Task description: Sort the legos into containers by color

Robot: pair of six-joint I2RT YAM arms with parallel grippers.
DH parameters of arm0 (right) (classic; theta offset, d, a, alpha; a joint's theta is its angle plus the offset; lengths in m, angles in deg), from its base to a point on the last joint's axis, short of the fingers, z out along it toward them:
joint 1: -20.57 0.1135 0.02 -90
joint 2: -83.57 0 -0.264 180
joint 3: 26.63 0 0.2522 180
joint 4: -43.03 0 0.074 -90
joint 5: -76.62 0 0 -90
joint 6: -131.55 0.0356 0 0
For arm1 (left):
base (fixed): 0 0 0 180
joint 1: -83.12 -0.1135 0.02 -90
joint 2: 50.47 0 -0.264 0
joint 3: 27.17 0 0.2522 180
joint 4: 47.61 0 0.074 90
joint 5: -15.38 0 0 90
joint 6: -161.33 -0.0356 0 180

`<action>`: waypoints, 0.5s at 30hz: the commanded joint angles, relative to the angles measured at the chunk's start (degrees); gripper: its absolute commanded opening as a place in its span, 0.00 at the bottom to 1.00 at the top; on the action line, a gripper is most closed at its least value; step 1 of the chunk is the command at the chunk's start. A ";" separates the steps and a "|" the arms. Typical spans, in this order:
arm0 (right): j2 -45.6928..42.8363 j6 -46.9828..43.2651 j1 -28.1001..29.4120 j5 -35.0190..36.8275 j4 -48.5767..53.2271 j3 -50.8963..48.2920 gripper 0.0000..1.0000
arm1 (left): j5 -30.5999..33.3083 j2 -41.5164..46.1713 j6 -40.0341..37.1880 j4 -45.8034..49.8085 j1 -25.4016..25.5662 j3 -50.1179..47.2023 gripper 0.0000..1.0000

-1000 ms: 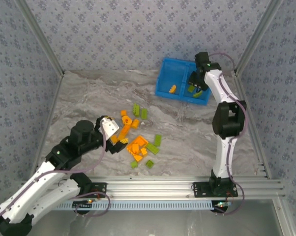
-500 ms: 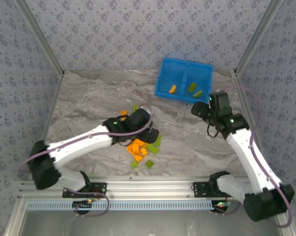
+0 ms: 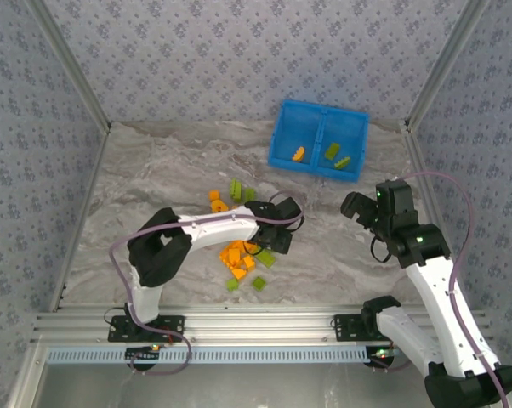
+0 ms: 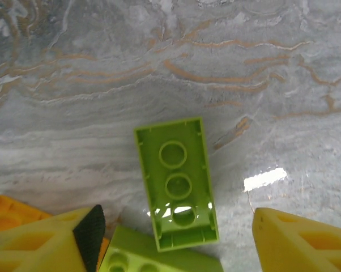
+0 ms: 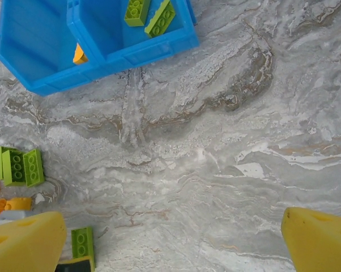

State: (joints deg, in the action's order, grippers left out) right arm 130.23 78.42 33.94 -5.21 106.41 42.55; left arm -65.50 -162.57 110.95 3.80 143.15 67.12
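Note:
Orange and lime green legos lie in a loose pile at the table's middle. My left gripper hangs over the pile's right edge. In the left wrist view it is open, its yellow fingers on either side of an upturned green lego without touching it. A second green lego lies just below. The blue bin holds an orange lego on the left and two green ones on the right. My right gripper is open and empty, near the bin.
The right wrist view has the bin at top left and green legos on the marble at left. Loose green legos and an orange one lie behind the pile. Metal frame rails border the table.
My left arm swung right across the pile to its right edge, its jaws narrowing. My right arm drew back from the bin toward the near side, and its jaws opened wide.

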 commanded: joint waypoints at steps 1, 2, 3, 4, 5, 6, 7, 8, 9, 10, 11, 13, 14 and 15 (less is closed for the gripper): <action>-0.17 0.18 -0.56 0.45 1.72 -0.66 1.00 | 2.36 -2.42 0.52 1.55 0.18 1.87 0.66; -0.22 0.21 -0.55 0.48 1.67 -0.66 1.00 | 2.52 -3.17 0.83 0.01 0.18 1.90 0.65; -0.19 0.22 -0.75 0.49 1.78 -0.67 1.00 | 2.66 -4.04 1.25 0.13 0.09 2.13 0.62; -0.16 0.03 -0.76 0.45 1.83 -0.66 1.00 | 2.40 -4.71 1.58 -0.04 0.11 2.04 0.60; -0.21 -0.07 -0.86 0.46 2.00 -0.56 1.00 | 1.94 -5.12 1.86 -0.32 0.10 1.88 0.58; -0.23 -0.16 -1.01 0.45 2.10 -0.57 1.00 | 1.27 -5.62 2.17 -0.64 0.17 1.70 0.55; -0.16 -0.17 -1.05 0.45 2.23 -0.44 1.00 | 0.63 -5.85 2.50 -1.23 0.18 1.33 0.51; -0.18 -0.10 -1.14 0.45 2.40 -0.38 1.00 | 0.23 -5.95 2.84 -1.65 0.22 0.94 0.48; -0.16 -0.05 -1.19 0.45 2.53 -0.27 1.00 | 0.09 -5.74 3.07 -2.03 0.18 0.61 0.44; -0.28 0.00 -1.24 0.38 2.74 -0.03 1.00 | 0.01 -5.40 3.14 -2.37 0.26 0.42 0.41; -0.27 0.26 -1.24 0.37 3.04 0.12 1.00 | -0.07 -4.95 3.10 -2.48 0.33 0.46 0.39; -0.58 0.62 -1.24 0.09 3.37 0.73 1.00 | -0.24 -3.49 2.64 -2.21 0.35 1.76 0.36; -0.81 0.88 -1.30 -0.08 3.48 1.02 1.00 | -0.25 -2.76 2.20 -1.95 0.35 2.95 0.35; -1.06 1.09 -1.24 -0.27 3.60 1.31 1.00 | -0.16 -1.84 1.58 -1.49 0.35 4.72 0.35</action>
State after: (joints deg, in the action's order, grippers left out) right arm 130.14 78.44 33.02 -5.26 108.18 42.40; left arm -64.84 -166.81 113.18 2.19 143.15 68.41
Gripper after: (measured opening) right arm 0.999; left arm 0.352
